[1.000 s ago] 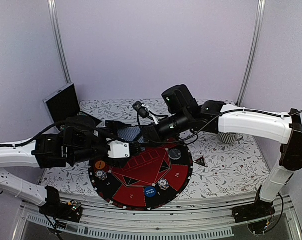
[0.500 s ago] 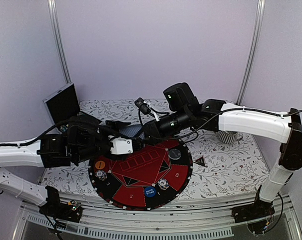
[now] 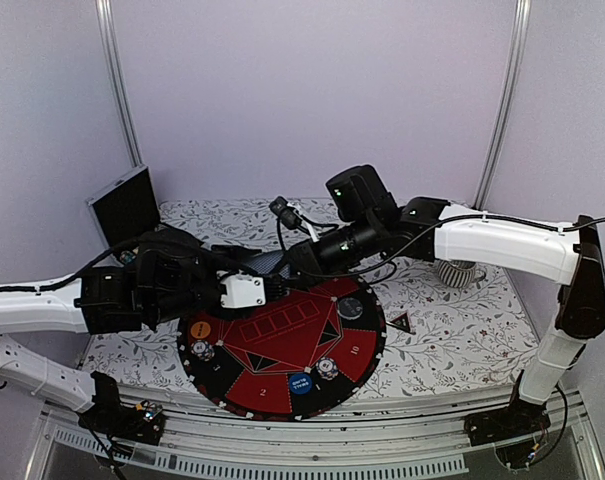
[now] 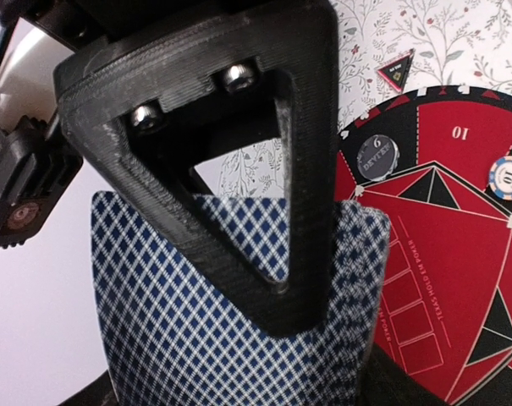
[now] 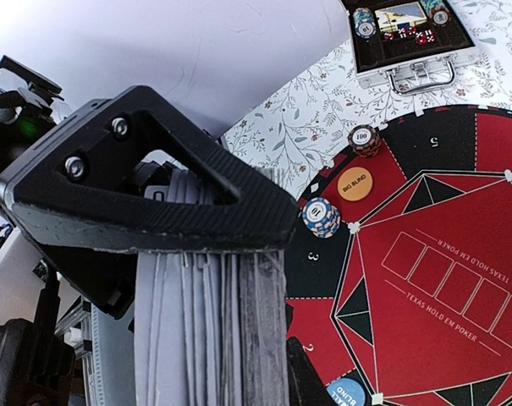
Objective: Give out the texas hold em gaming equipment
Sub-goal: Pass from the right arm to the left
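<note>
My right gripper (image 3: 290, 262) is shut on a deck of blue-checked playing cards (image 3: 265, 263) above the far-left rim of the round red-and-black poker mat (image 3: 282, 345). The right wrist view shows the deck (image 5: 205, 330) edge-on between the jaws. My left gripper (image 3: 278, 286) meets the deck from the left. In the left wrist view my right gripper's finger (image 4: 272, 279) lies on the top card's back (image 4: 171, 304). On the mat lie an orange button (image 3: 199, 328), a blue button (image 3: 300, 382), a dark dealer disc (image 3: 351, 307) and two chips (image 3: 203, 350) (image 3: 327, 368). A triangle marker (image 3: 401, 322) lies right of the mat.
An open case (image 3: 127, 208) holding chips (image 5: 408, 38) stands at the back left. A ribbed grey cup (image 3: 454, 275) sits under the right arm at the back right. The floral tablecloth (image 3: 462, 340) is bare to the right of the mat.
My left gripper has closed onto the deck. The right gripper with the deck has hardly moved.
</note>
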You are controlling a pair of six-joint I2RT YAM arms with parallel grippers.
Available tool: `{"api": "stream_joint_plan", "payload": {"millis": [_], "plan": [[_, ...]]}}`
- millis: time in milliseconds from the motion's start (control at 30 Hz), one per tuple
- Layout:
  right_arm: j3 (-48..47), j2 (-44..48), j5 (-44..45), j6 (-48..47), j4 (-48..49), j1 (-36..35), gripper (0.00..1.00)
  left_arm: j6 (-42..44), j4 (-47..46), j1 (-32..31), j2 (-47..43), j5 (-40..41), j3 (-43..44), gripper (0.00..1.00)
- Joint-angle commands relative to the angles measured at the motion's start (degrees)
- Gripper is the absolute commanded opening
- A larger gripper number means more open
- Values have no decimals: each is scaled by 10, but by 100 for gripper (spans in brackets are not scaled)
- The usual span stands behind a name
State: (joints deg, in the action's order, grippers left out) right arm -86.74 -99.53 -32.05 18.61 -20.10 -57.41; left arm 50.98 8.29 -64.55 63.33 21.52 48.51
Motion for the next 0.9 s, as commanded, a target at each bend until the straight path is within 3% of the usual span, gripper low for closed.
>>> {"api": "stream_joint_plan", "payload": {"millis": [0, 133, 233, 433, 567, 600, 767, 867], "plan": [[-21, -14, -61, -10, 26, -14, 16, -4, -14, 10, -2, -7, 3, 59], [-21, -17, -67, -8, 34, -15, 18, -7, -23, 9, -4, -5, -2, 57], [-20, -19, -68, -2, 40, -14, 25, -12, -27, 9, -5, -5, -3, 56], [-18, -21, -66, 10, 52, -15, 26, -30, -32, 10, -16, -19, -4, 56], [-21, -26, -65, 16, 52, -14, 11, -42, -35, 11, -22, -27, -4, 56], [-22, -26, -64, 16, 52, -14, 6, -45, -31, 10, -23, -32, -4, 59], [-22, -27, -63, 14, 47, -15, 2, -77, 27, 22, -9, -67, 26, 97], [-22, -28, -65, 13, 43, -14, 2, -96, 61, 52, 7, -82, 55, 97]]}}
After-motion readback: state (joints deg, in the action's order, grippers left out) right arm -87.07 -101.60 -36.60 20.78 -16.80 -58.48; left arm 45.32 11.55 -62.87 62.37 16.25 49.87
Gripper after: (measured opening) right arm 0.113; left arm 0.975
